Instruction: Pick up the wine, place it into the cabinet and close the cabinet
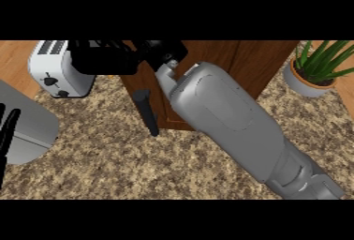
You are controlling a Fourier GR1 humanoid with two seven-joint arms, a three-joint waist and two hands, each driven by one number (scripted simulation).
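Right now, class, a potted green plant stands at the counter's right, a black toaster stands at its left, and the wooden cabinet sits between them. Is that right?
Not quite. The head view shows the toaster is white, not black. The potted plant does stand at the right, and the wooden cabinet sits between them.

Speckled stone counter (124,159), glossy wooden cabinet (242,61), shiny metal toaster (59,70)

The right forearm (235,126) is extending diagonally up and left, its black right hand (114,58) lying at the top. Left hand (8,129) fingers are showing at the left edge.
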